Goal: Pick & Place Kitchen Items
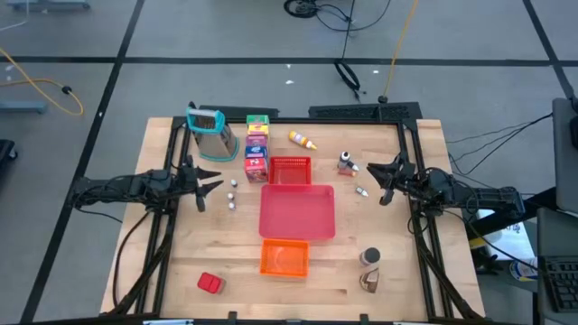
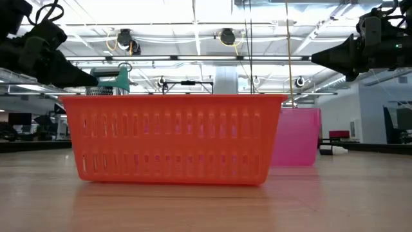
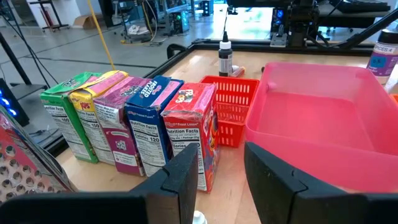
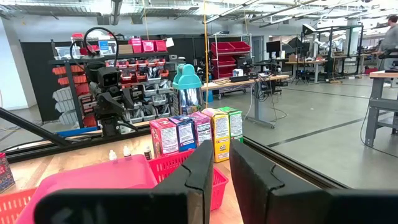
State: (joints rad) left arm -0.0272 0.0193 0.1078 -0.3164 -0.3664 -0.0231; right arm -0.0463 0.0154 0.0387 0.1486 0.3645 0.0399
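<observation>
Five food boxes (image 1: 257,143) upright in a row just left of the red basket (image 1: 290,169), row's long axis running back. Yellow squeeze bottle (image 1: 302,139) lying beside, nozzle pointing away from the boxes. Left gripper (image 1: 209,187) and right gripper (image 1: 377,180) flanking the basket, jaws slightly parted, empty.

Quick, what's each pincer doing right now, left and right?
Left pincer: open, holding nothing, beside the food boxes.
Right pincer: open a little, holding nothing.
</observation>
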